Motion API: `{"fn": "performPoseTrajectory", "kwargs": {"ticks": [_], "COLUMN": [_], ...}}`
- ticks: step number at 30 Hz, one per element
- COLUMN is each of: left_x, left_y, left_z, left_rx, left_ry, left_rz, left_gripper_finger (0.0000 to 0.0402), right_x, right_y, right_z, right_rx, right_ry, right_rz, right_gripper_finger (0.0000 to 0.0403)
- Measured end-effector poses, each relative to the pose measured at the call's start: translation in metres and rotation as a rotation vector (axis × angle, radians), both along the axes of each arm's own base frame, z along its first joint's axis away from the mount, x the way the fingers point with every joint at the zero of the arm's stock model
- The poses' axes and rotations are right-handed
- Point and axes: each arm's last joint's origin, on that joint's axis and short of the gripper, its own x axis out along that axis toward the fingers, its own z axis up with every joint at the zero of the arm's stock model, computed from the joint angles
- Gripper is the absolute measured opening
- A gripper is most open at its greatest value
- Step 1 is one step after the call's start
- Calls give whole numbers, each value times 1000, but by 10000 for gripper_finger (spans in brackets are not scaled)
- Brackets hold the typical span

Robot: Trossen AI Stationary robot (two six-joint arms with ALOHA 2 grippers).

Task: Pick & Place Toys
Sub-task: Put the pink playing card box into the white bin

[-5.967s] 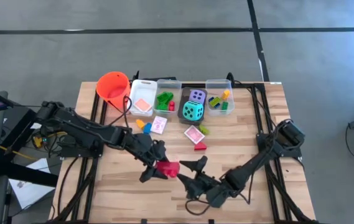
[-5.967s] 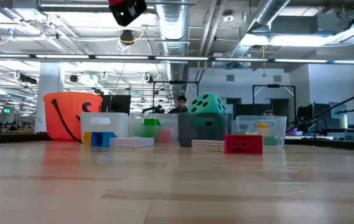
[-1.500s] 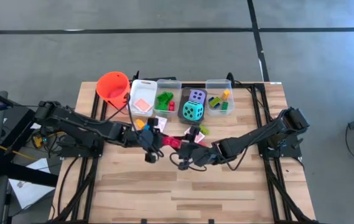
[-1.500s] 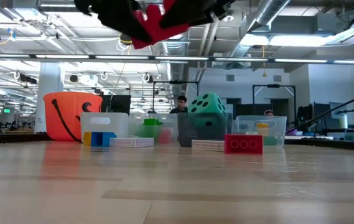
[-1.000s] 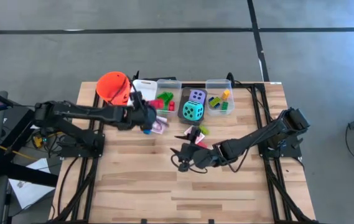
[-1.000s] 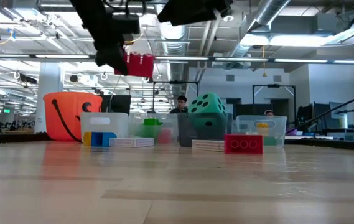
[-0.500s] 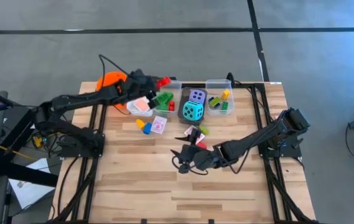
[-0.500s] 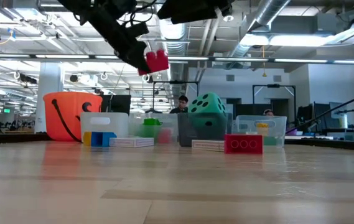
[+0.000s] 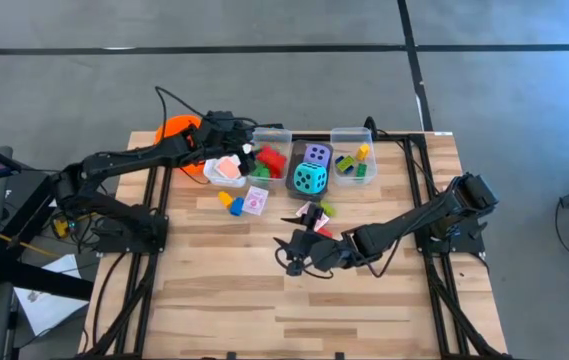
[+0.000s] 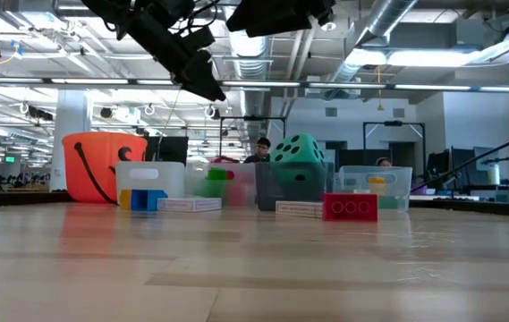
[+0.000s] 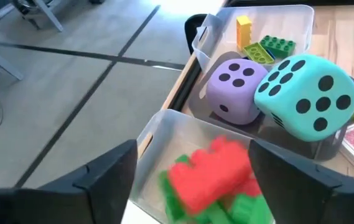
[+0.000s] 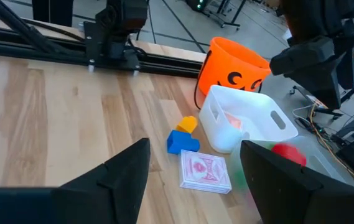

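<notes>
My left gripper hangs open above the clear bin at the table's far edge. A red brick shows blurred between and below its fingers, on the green bricks inside that bin, touching neither finger. The red brick also shows in the high view. My right gripper hovers open over the table's middle with nothing between its fingers. Loose toys lie on the wood: a yellow and a blue brick, two pink-white cards, a red brick and a green one.
Along the far edge stand an orange bucket, a white bin holding a card, a dark bin with the purple die and teal die, and a clear bin with yellow, green and blue bricks. Bare wood lies toward the near edge.
My left gripper has swung toward the far edge and rolled, carrying the red brick from above the table's middle to above the bins. There it has opened and let go. The brick has dropped into the clear bin with the green bricks.
</notes>
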Motion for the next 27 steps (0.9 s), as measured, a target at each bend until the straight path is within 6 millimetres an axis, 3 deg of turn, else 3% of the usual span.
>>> {"fn": "performPoseTrajectory", "kwargs": {"ticks": [7,13,17,20,23,27], "left_x": [-2,-6,-5,-5,-9,-16], "left_y": [-2,-20,-48,-70,-90,-101], "left_z": [-5,-20,-46,-71,-98,-121], "left_rx": [-142,-433,-544,-538,-426,-277], "left_ry": [-32,57,131,189,246,258], "left_rz": [53,-188,-331,-379,-339,-251], "left_gripper_finger": [326,328,328,328,328,328], "right_x": [-1,-2,-3,-3,-3,-3], "right_y": [2,7,9,8,8,8], "right_z": [0,0,0,-1,-1,-1], "right_rx": [9,12,12,11,11,12], "right_ry": [-4,-5,-5,-2,-2,-2], "right_rz": [3,16,20,19,18,19], "right_gripper_finger": [244,244,244,244,244,244]}}
